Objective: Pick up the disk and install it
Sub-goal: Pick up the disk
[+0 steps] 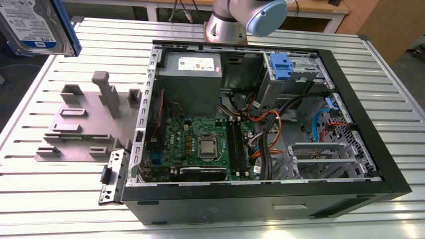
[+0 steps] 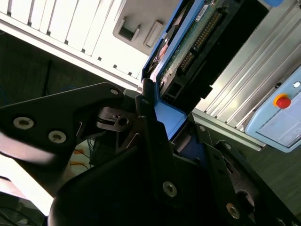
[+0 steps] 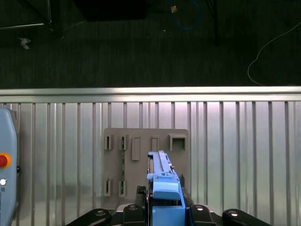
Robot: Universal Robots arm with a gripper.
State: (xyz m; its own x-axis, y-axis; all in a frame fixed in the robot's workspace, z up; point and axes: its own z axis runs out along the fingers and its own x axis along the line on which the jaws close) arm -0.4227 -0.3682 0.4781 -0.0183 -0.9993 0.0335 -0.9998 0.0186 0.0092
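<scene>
The disk (image 1: pixel 37 25) is clamped by its blue carrier rail between the jaws of the gripper (image 3: pixel 165 212) and held aloft over the grey slotted stand (image 1: pixel 73 124), beside the open computer case (image 1: pixel 371 124).

An open computer case (image 1: pixel 252 199) stands mid-way across the slatted metal table (image 1: pixel 59 199). A grey slotted stand (image 1: pixel 79 124) sits just beside it, nearer the edge.

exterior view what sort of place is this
Likely a robotics lab bench for computer assembly: an open computer case on a slatted metal table, a grey slotted stand beside it, and a robot arm behind.
</scene>
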